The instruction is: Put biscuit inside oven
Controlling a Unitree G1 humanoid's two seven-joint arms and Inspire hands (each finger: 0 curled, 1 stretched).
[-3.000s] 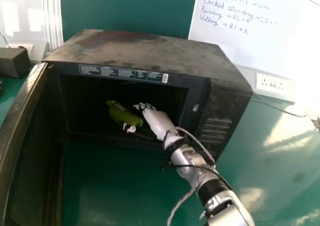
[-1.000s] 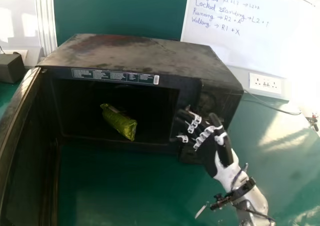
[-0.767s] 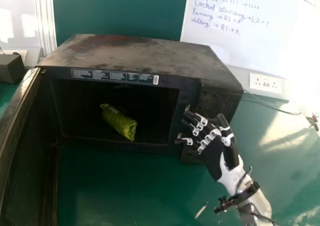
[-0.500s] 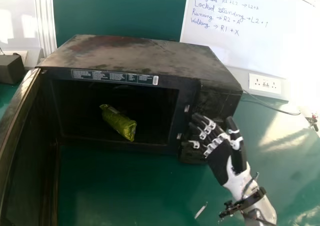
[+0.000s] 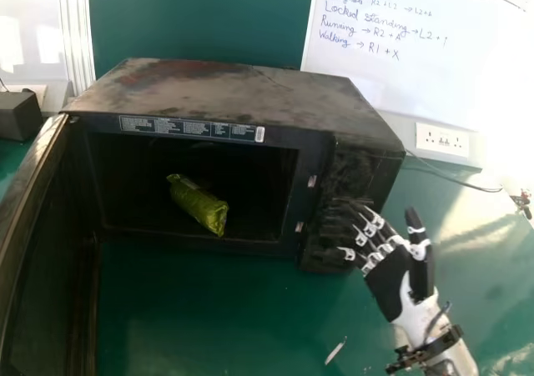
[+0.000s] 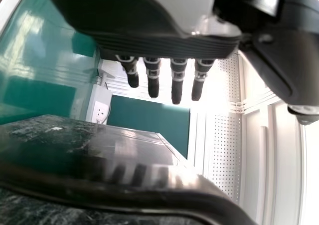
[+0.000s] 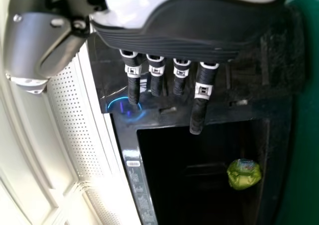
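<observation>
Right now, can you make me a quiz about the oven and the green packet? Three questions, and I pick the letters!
1. Where is the biscuit packet?
A) On the table
B) Inside the oven
C) In the right hand

2. How many biscuit packets show?
A) One
B) Three
C) Five

3. How is the oven door?
A) Shut
B) Half shut
C) Wide open

Answers:
1 B: it lies behind the oven's front opening.
2 A: a single green wrapper shows in there.
3 C: it is swung out on the left.
</observation>
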